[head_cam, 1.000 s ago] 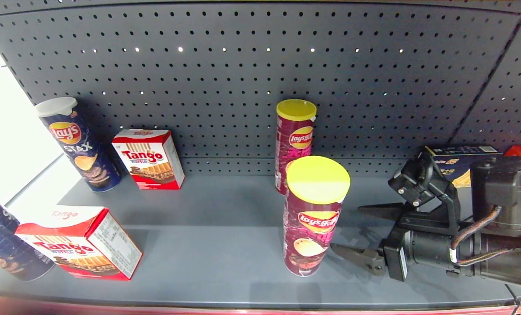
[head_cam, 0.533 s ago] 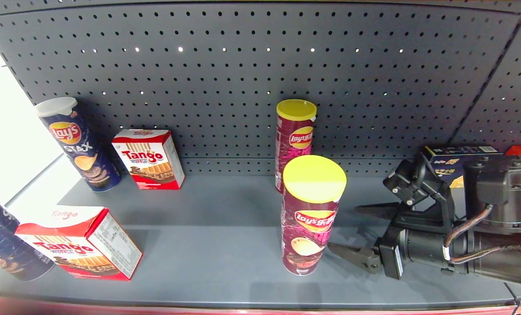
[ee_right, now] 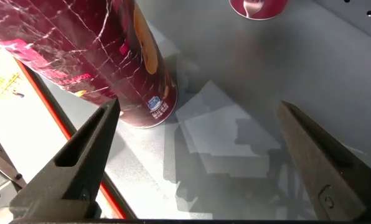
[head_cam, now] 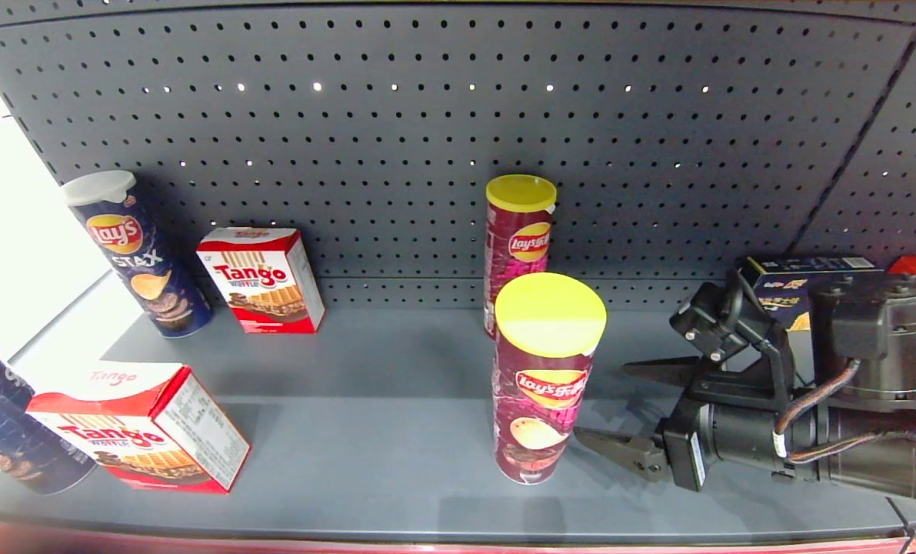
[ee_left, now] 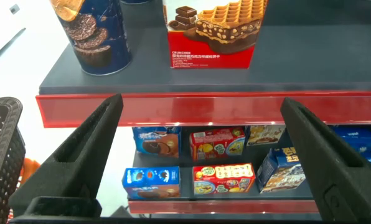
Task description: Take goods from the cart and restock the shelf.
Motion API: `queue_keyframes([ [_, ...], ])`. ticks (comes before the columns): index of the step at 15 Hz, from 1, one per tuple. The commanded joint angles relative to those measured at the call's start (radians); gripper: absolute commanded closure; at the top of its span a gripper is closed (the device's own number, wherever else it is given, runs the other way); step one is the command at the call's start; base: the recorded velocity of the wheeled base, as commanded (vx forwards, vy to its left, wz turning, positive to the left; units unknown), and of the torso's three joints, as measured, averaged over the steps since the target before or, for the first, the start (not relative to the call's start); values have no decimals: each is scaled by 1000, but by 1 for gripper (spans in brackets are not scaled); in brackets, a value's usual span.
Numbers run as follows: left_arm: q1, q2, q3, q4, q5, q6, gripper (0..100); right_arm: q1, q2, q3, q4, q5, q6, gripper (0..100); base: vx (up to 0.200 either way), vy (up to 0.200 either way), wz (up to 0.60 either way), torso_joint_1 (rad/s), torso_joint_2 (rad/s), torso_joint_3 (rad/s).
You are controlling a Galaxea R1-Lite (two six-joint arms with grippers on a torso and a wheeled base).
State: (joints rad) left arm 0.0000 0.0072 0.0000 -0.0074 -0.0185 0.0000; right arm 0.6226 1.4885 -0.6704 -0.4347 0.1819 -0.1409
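Note:
A maroon chips can (head_cam: pixel 544 400) with a yellow lid stands upright near the front of the grey shelf (head_cam: pixel 381 431). My right gripper (head_cam: pixel 601 402) lies low just to its right, open, with nothing between its fingers. The lower fingertip (head_cam: pixel 581 437) sits close to the can's base. In the right wrist view the can (ee_right: pixel 92 50) stands just ahead of the open right gripper (ee_right: pixel 198 162), nearer one finger. A second maroon can (head_cam: pixel 519 246) stands behind against the pegboard. My left gripper (ee_left: pixel 198 162) is open below the shelf's red front rail (ee_left: pixel 210 109).
Two blue chips cans (head_cam: pixel 138 254) (head_cam: pixel 4 438) and two red wafer boxes (head_cam: pixel 265 278) (head_cam: pixel 142 438) stand on the shelf's left. Dark and orange boxes (head_cam: pixel 811 281) sit behind my right arm. Lower shelves hold several boxes (ee_left: pixel 220 168). A black basket (ee_left: pixel 2 143) is beside my left gripper.
The front maroon can has shifted slightly to the left, and my right gripper has edged left with it, staying open. The other goods have not moved.

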Motion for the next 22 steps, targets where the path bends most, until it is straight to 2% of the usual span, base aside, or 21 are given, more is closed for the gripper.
queue_keyframes([
  [1,0,2,0,0,0,0,0,0,4,-1,-1,1,0,0,0,0,0,0,0,0],
  [8,0,2,0,0,0,0,0,-1,4,-5,-1,1,0,0,0,0,0,0,0,0],
  [10,0,2,0,0,2,-2,0,-29,-24,3,-1,-1,4,0,0,0,0,0,0,0],
  [13,0,2,0,0,0,0,0,-176,-140,-1,-47,-6,10,0,0,0,0,0,0,0],
  [14,-2,2,0,0,-1,2,0,-271,-205,9,-95,-7,14,0,0,0,0,0,0,0],
  [17,-2,2,0,0,-3,2,0,-492,-498,111,-65,-19,15,0,0,0,0,0,0,0],
  [18,-2,2,0,1,-3,2,0,-531,-577,155,-38,-21,15,0,0,0,0,0,0,0],
  [19,-2,2,0,1,-3,2,0,-567,-780,273,27,-65,9,0,0,0,0,0,0,0],
  [20,-2,2,0,1,-3,2,0,-567,-878,325,53,-101,7,0,0,0,0,0,0,0],
  [22,-2,2,0,1,-3,3,0,-572,-1194,420,228,-173,7,0,0,0,0,0,0,0],
])
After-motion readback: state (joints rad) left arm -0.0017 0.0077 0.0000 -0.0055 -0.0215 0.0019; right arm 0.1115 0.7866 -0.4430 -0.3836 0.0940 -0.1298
